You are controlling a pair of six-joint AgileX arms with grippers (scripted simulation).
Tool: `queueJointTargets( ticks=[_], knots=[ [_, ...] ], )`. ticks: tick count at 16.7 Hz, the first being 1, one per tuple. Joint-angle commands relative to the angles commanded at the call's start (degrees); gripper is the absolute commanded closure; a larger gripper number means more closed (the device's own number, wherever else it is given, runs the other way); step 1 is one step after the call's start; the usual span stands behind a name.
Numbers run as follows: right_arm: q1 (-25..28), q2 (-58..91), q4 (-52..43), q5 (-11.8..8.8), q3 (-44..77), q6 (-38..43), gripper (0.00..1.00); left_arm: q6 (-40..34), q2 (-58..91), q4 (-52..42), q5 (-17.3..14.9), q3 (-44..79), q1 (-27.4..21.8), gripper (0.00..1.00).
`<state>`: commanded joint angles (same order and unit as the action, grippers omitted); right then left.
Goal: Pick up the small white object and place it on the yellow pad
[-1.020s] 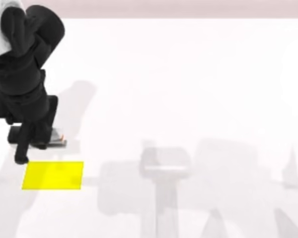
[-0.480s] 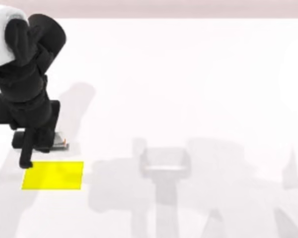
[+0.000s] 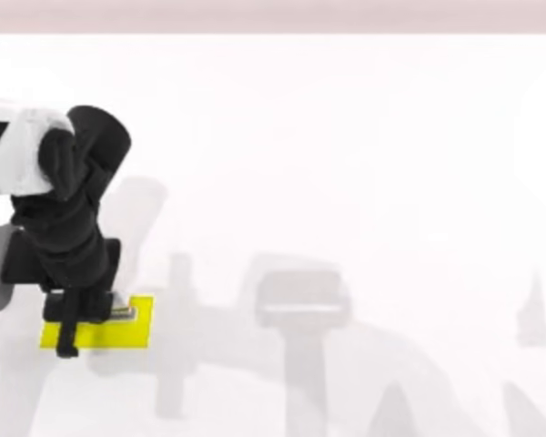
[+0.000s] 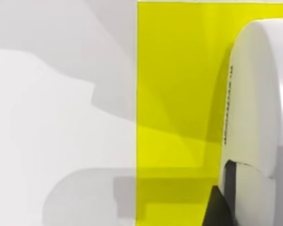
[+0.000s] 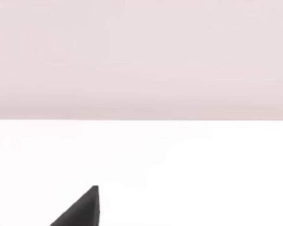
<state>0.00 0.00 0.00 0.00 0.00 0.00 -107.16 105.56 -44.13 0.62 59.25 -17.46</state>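
A: Small white object [image 3: 121, 312]?
B: Low in the left part of the top view, over the top edge of the yellow pad [image 3: 132, 335]. Mostly hidden under the left gripper [image 3: 89, 309]. Only a small grey-white end sticking out to the right.

A: Pointing which way?
B: Long side lying left to right in the top view, as far as can be told from that end.

A: Look and feel?
B: Smooth, pale, with a big rounded end in the left wrist view [image 4: 259, 108]. Thin dark line of tiny marks down its side. Dark slit lower down. Pad flat, plain, bright yellow, a little slanted. Table [image 3: 346, 137] white and smooth, with soft grey shadows.

A: Arm?
B: Black left arm bent down from the upper left of the top view, hanging over the pad. Jaws closed around the white object. Touching the pad or not, can't tell.

A: Other arm?
B: Right gripper [image 5: 80, 209] only a dark wedge low in its own view. Open or closed, can't tell.
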Motion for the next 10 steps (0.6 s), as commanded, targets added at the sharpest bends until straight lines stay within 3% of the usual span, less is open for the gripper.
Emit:
queueJointTargets(
  ticks=[4,10],
  knots=[
    [0.0,0.0,0.0,0.0,0.0,0.0,0.0,0.0,0.1,0.3,0.0,-0.3,0.0,1.0],
    [0.0,0.0,0.0,0.0,0.0,0.0,0.0,0.0,0.1,0.3,0.0,-0.3,0.0,0.55]
  ],
)
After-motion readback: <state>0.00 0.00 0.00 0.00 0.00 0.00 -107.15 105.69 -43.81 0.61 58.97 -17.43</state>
